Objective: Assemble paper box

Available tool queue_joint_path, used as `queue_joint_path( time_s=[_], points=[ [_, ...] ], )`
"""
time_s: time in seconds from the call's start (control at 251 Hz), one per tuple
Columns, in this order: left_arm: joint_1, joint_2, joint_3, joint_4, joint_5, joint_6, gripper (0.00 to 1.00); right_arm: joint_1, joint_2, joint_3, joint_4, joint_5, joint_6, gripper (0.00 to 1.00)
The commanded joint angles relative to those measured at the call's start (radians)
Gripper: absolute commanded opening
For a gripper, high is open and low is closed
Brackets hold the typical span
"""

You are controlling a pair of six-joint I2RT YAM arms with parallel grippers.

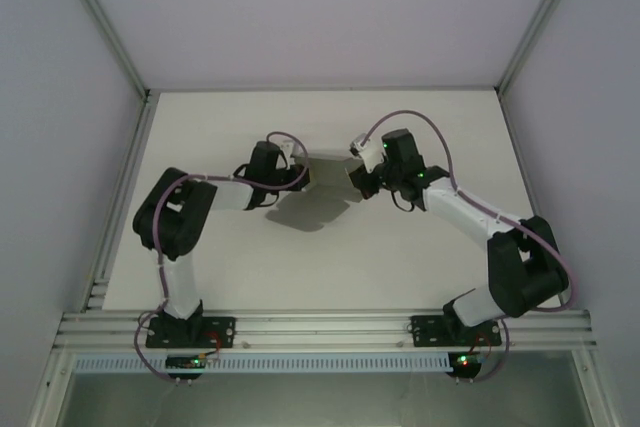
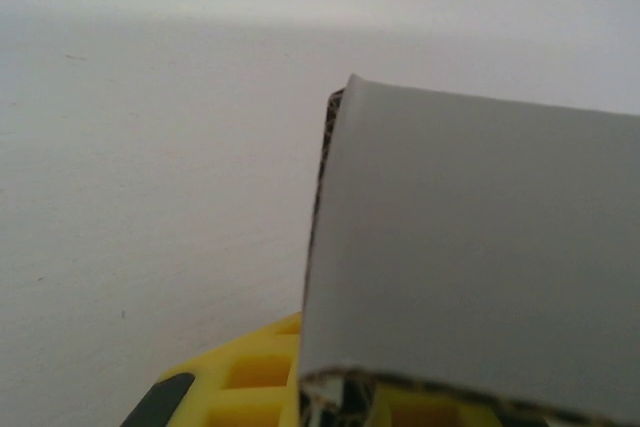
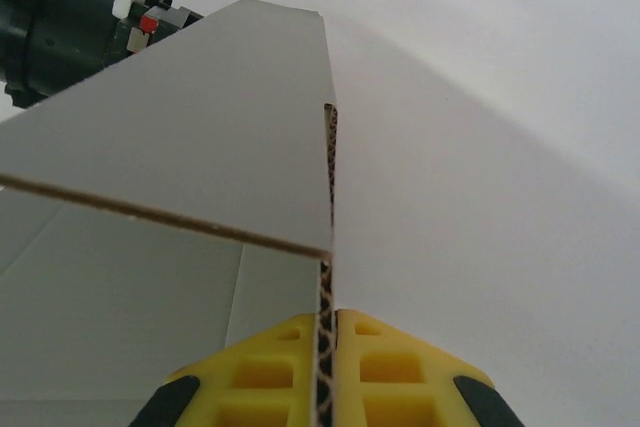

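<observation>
Right claw (image 3: pixel 328 372) and left claw (image 2: pixel 335 395) pinch the grey paper box (image 3: pixel 180 147).

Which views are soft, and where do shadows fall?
Left wrist view: the box sits close to the lens and looks soft. Right wrist view: its corrugated edge is crisp, the left arm behind slightly blurred. Top view: even light, no glare, one dark shadow on the table between the arms.

Grey paper box (image 2: pixel 470 247) in yellow tool (image 2: pixel 335 399)
</observation>
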Motion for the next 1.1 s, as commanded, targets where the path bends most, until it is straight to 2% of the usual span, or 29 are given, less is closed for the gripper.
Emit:
queue_joint_path(
  time_s=[0.0,0.084,0.172,0.267,0.319,0.515,0.623,0.758,0.818,1.094],
  points=[
    [-0.007,-0.015,0.033,-0.248,-0.412,-0.101,0.00,0.064,0.000,-0.024,-0.028,0.001,-0.026,0.00],
    [-0.029,-0.012,0.089,-0.371,-0.574,-0.141,0.00,0.097,-0.002,-0.022,-0.021,0.047,-0.025,0.00],
    [-0.026,0.021,0.137,-0.460,-0.638,-0.176,0.00,0.110,-0.013,-0.035,0.000,0.051,-0.019,0.00],
    [-0.030,0.047,0.159,-0.494,-0.659,-0.172,0.00,0.119,-0.015,-0.043,0.002,0.056,-0.016,0.00],
    [-0.026,0.046,0.146,-0.453,-0.603,-0.143,0.00,0.123,-0.012,-0.044,0.003,0.049,-0.017,0.00],
    [-0.012,-0.015,-0.028,-0.105,-0.398,0.005,0.00,0.099,-0.005,-0.069,0.003,-0.003,-0.045,0.00],
    [0.003,-0.046,-0.099,0.020,-0.282,0.070,0.14,0.082,-0.003,-0.072,-0.014,-0.002,-0.062,0.00],
    [0.016,-0.062,-0.151,0.104,-0.199,0.110,0.23,0.051,-0.007,-0.080,-0.013,-0.047,-0.073,0.00],
    [0.025,-0.065,-0.169,0.142,-0.147,0.115,0.30,0.045,-0.007,-0.077,-0.020,-0.064,-0.081,0.00],
    [0.037,-0.078,-0.190,0.251,-0.041,0.116,0.39,0.039,0.004,-0.065,-0.053,-0.088,-0.108,0.00]
  ],
)
